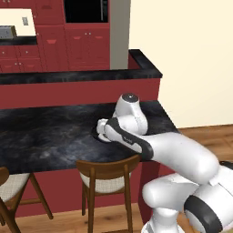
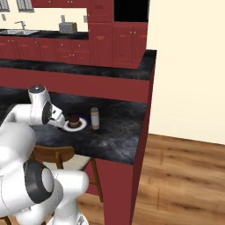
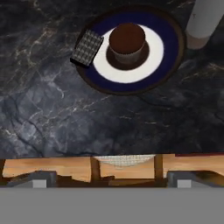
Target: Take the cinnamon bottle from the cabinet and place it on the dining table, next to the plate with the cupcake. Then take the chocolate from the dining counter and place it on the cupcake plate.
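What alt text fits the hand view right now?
Looking down on a dark marble counter: a blue-rimmed plate holds a cupcake, with a chocolate bar resting on its rim. A bottle stands beside the plate; the open claw hangs above.

Cinnamon bottle (image 3: 203, 19) cut off by hand view's top edge; plate (image 1: 95, 133) mostly behind the arm in left base view.

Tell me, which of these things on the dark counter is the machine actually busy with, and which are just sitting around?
Part of the job:
- cinnamon bottle, upright beside the plate
- plate with the cupcake
- chocolate, lying on the plate's rim
- gripper, open and holding nothing

Just there:
- wooden chair
- toaster on the far counter
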